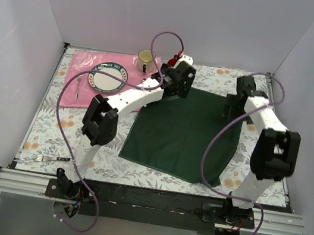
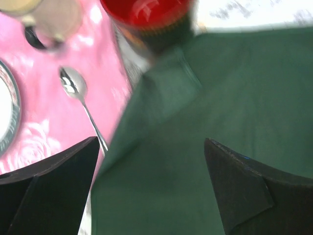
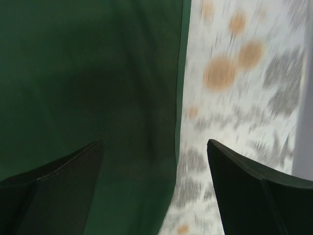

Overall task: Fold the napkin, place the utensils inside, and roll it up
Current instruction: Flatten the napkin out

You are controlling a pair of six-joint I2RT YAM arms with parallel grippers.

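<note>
The dark green napkin (image 1: 181, 133) lies spread flat on the floral tablecloth. My left gripper (image 1: 176, 86) hovers over its far left corner; in the left wrist view this gripper (image 2: 151, 142) is open, with green cloth (image 2: 205, 107) and part of the pink placemat below and nothing held. My right gripper (image 1: 235, 106) hangs over the far right edge. In its wrist view it (image 3: 155, 143) is open astride the napkin's edge (image 3: 88, 73), empty. Of the utensils, a silver-headed spoon (image 2: 73, 84) lies on the pink placemat beside the napkin. Another slim piece (image 1: 78, 88) lies left of the plate.
On the pink placemat (image 1: 84, 63) at the far left stand a plate (image 1: 108, 78) and a mug (image 1: 145, 60). A red object (image 2: 146, 12) is just beyond the napkin's corner. A small silver fork (image 1: 52, 159) lies at the near left edge. White walls surround the table.
</note>
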